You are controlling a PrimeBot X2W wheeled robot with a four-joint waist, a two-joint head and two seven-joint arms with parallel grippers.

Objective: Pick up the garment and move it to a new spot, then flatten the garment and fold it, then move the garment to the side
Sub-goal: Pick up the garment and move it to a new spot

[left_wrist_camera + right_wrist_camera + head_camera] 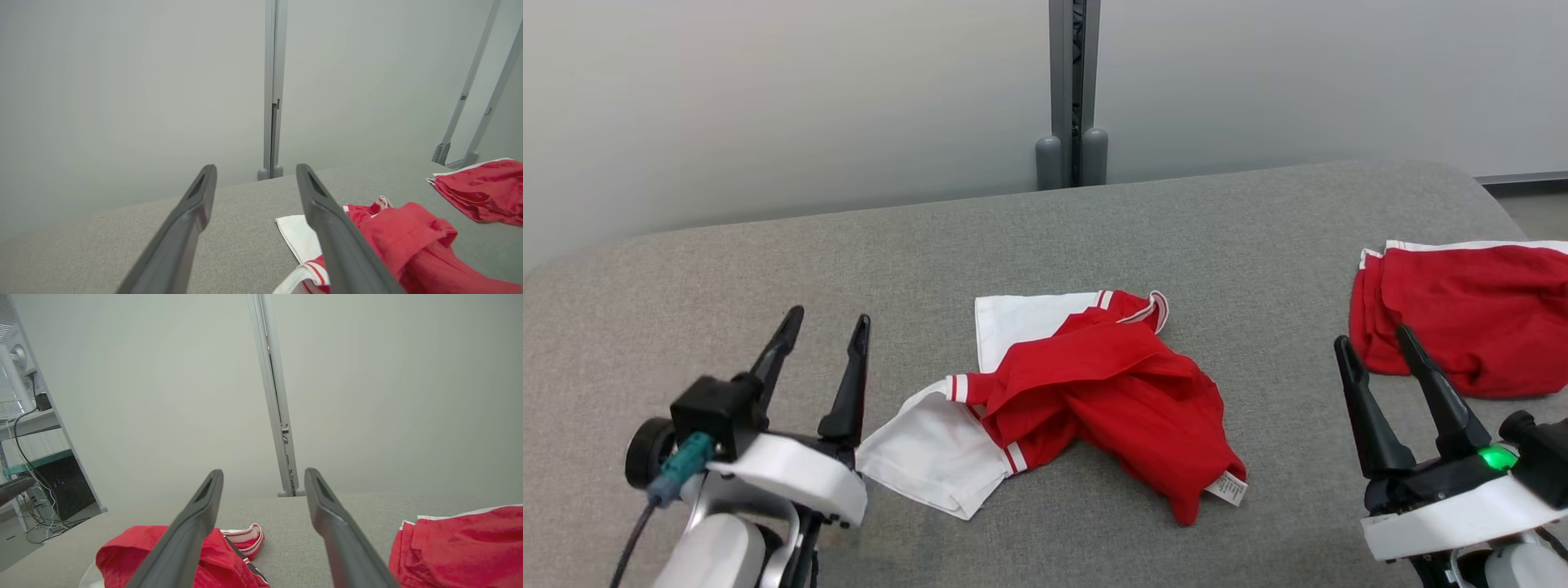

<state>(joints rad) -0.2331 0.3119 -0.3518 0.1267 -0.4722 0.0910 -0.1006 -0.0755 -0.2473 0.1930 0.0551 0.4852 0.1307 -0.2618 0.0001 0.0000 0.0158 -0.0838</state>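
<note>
Garment (1094, 392), crumpled red-and-white fabric, centred on grey upholstered table (768, 261); left gripper (829, 316) at 8 o'clock, right gripper (1370, 335) at 4 o'clock, both open.

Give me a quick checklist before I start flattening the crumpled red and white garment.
1. Left end effector open, empty: ok.
2. Right end effector open, empty: ok.
3. Crumpled garment lying flat: not ok, bunched up.
4. Garment wholly on the table: ok.
5. Garment apart from the second red garment: ok.
6. Front or back facing up: cannot tell.
</note>
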